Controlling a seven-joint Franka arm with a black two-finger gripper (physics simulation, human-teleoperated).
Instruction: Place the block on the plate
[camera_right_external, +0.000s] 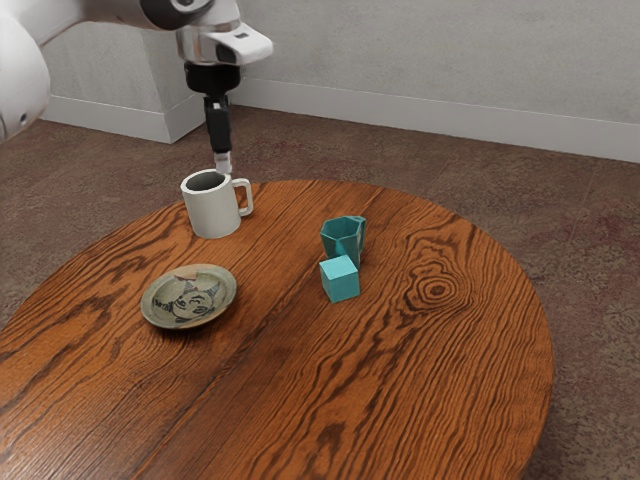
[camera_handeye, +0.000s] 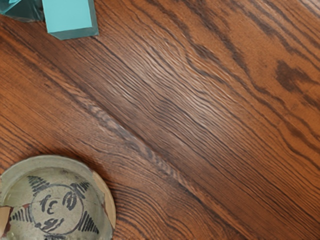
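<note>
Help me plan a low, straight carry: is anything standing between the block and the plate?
Nothing visible stands between them: both views show bare table from the block to the plate. The teal cup is close beside the block and the white mug is farther off, both outside that straight line.

Exterior view: mounted at the side of the arm (camera_right_external: 110, 8), above the level of the desk (camera_right_external: 420, 400). The optical axis slopes obliquely downward across the round top. Coverage extends past the far rim to the floor (camera_right_external: 580, 220) and wall (camera_right_external: 420, 60). The arm enters from the exterior view's upper left.

Wrist view: carried on the hand above the end effector (camera_right_external: 223, 162). It faces steeply down at the wood grain. Range is closer than in the exterior view; the plate (camera_right_external: 188, 297) and block (camera_right_external: 340, 280) appear larger.

Shared coverage: block, part of the plate, part of the teal cup (camera_right_external: 343, 235), and the desk surface between plate and block.
</note>
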